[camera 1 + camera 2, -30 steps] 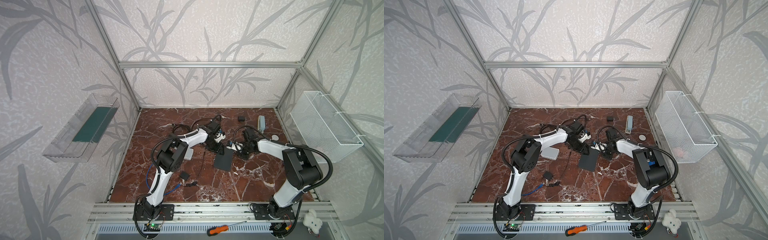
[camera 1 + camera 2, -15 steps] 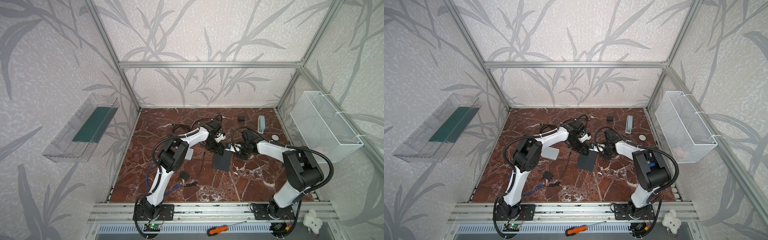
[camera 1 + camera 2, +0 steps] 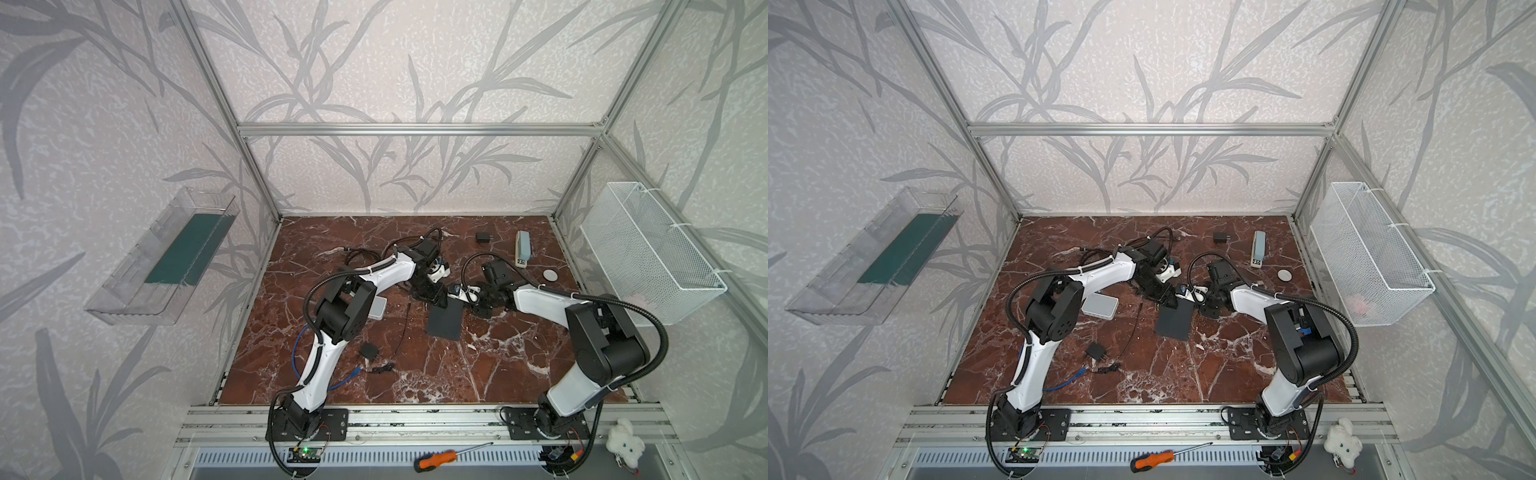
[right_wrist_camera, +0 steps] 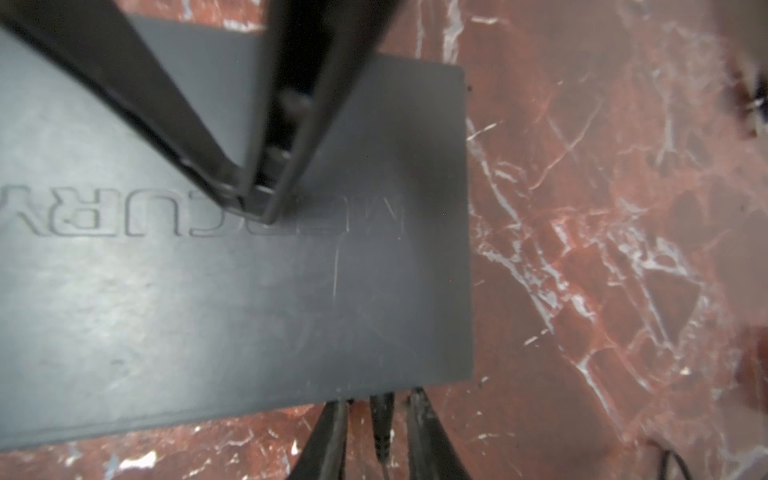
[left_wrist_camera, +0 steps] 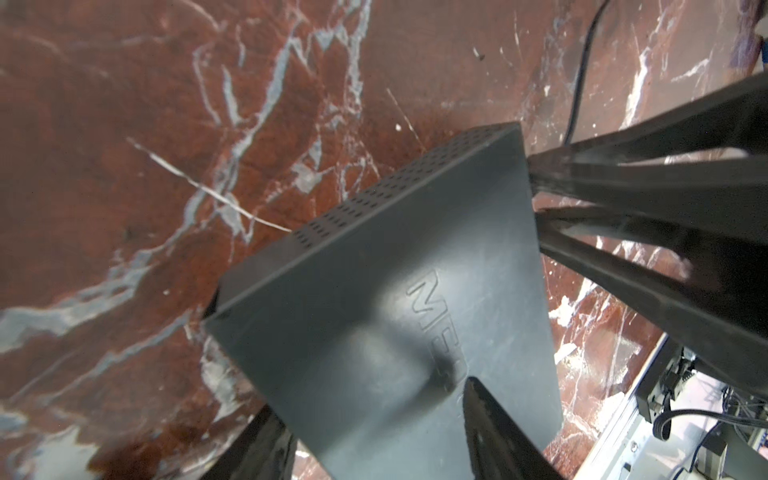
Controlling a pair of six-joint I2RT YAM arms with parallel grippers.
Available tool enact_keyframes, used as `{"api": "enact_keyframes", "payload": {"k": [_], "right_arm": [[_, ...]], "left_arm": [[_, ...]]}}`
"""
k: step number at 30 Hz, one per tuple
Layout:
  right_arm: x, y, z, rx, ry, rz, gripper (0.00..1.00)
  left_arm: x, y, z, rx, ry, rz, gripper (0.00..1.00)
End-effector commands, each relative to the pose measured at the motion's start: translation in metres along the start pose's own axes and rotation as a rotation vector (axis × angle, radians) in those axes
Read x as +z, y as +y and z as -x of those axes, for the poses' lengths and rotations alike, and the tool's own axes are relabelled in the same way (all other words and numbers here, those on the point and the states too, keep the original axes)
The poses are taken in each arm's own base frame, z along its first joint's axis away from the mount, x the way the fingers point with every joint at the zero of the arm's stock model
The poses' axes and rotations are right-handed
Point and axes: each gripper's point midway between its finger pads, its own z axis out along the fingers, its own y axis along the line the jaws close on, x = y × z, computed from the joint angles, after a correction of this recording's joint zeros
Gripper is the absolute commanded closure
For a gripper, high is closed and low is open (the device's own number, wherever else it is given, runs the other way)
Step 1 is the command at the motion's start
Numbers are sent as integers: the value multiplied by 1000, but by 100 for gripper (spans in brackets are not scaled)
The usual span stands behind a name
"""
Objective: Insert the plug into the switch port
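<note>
At the middle of the tabletop (image 3: 498, 357) both arms meet over a dark grey slab (image 3: 444, 322). The plug (image 4: 382, 419) butts end-on against the slab's edge, and its thin cord (image 5: 578, 83) trails off across the marble toward a small black block (image 3: 368, 351). The port is hidden in that edge, so I cannot tell how deep the plug sits. The right jaws stand slightly spread on either side of the plug, a sliver of marble showing on each flank, and pinch nothing. The left jaws are spread wide, one fingertip (image 4: 266, 203) down on the slab's top and the other off its side. A white box (image 3: 1099, 306) lies apart beside the left arm's elbow. This looks to me like the letting-go after the push. Done well, the right jaws would widen further, then back straight out along the cord's line so that neither finger drags it. Meanwhile the left would press the slab flat until they are clear.
</note>
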Motion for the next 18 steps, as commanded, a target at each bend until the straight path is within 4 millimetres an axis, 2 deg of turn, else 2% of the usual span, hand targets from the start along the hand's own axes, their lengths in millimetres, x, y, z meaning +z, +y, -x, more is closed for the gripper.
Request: {"api": "enact_keyframes", "payload": {"k": [1,5,8,11,13,15,18], "right_arm": [[-30,-11,34,50,-150,-19,65],[-53,-20,22,185,-146,-38,61],[-68,-35,21,331,-139,-97,60],[-83,-50,26,658,-144,-134,63],[-84,-45,21,956,-120,-102,65],[-80,-25,17,1182,-103,-24,64],[-72,2,12,1340,-111,-3,63]], "left_arm": [[-6,-17,12,19,-76,4,35],[-24,-9,10,-40,-120,83,34],[-40,-5,8,-83,-150,136,33],[-49,0,-5,-144,-140,180,33],[-47,-3,-17,-175,-137,158,33],[-39,-9,-28,-196,-132,106,33],[-26,-10,-41,-219,-116,99,33]]}}
